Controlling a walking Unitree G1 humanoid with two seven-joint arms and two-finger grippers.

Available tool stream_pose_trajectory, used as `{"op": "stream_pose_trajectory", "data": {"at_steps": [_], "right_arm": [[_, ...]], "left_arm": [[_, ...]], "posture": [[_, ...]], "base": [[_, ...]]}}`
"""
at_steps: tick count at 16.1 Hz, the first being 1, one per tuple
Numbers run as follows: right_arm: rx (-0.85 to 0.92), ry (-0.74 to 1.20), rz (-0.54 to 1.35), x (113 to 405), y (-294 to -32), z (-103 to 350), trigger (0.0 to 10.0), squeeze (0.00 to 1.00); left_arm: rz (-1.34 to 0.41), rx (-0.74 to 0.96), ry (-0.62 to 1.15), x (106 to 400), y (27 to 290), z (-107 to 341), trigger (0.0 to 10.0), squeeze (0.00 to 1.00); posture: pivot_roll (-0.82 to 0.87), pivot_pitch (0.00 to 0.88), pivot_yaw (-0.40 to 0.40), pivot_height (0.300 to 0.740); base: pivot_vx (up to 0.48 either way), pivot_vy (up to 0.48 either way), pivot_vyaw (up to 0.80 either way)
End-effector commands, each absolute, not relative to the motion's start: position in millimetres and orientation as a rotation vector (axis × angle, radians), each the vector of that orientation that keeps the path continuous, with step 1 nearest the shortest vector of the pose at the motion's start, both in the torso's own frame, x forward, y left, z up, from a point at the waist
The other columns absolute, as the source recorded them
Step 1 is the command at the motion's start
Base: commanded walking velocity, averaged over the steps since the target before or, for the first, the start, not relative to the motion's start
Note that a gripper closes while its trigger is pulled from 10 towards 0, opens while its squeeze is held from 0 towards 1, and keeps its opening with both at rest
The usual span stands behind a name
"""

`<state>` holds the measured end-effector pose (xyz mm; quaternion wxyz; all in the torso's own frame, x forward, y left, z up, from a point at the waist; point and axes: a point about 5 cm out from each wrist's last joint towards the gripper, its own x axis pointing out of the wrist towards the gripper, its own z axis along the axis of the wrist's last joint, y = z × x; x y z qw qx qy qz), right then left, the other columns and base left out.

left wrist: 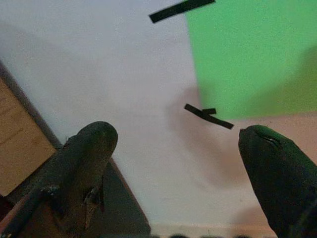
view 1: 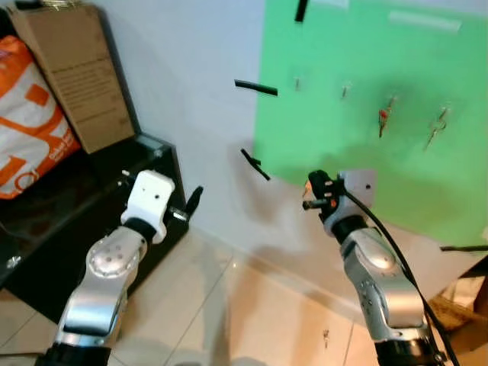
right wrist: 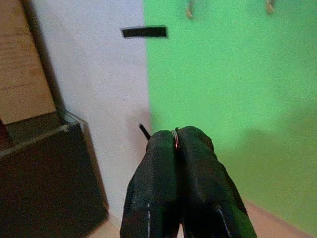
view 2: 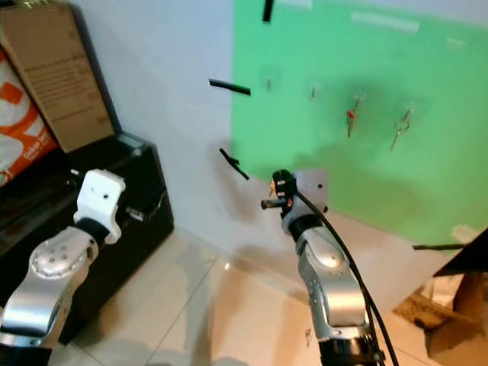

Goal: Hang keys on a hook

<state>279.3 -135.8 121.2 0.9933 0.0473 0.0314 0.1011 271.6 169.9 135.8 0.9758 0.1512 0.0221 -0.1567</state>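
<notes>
A: Clamped tight, the right gripper (right wrist: 177,144) is seen with a thin ring, red-edged, pinched between its pads, likely the key ring (right wrist: 175,139). Keys themselves cannot be made out.

B: Position noted. It is raised before the lower left corner of the green board (view 1: 366,76), hooks above it.

A: Two key sets (view 1: 384,118) are already hung near the board's upper right edge; empty hooks (view 1: 297,82) are seen to their left.

B: Left gripper (left wrist: 173,148) is held spread wide, nothing in it, aimed at the white wall (view 1: 198,69).

A: Handling is judged light, stiff, slippery metal; dangling parts may swing. Ring is best pinched at one side so its loop is left free for the hook.
</notes>
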Motion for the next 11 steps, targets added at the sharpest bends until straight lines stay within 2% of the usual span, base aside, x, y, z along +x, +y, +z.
{"op": "stream_pose_trajectory", "data": {"at_steps": [1, 11], "right_arm": [[0.117, 0.032, 0.197, 280.6, -136.0, 127.7, 10.0, 0.00], [0.115, 0.024, 0.198, 285.1, -137.8, 130.9, 10.0, 0.00]], "left_arm": [[-0.311, 0.306, 0.042, 272.3, 173.5, 139.5, 10.0, 0.35], [-0.314, 0.294, 0.058, 272.2, 173.6, 138.2, 10.0, 0.36]], "posture": [[0.06, 0.000, 0.005, 0.740], [0.07, 0.000, -0.006, 0.740]], "base": [[0.300, 0.000, 0.00], [0.315, 0.000, 0.00]]}}
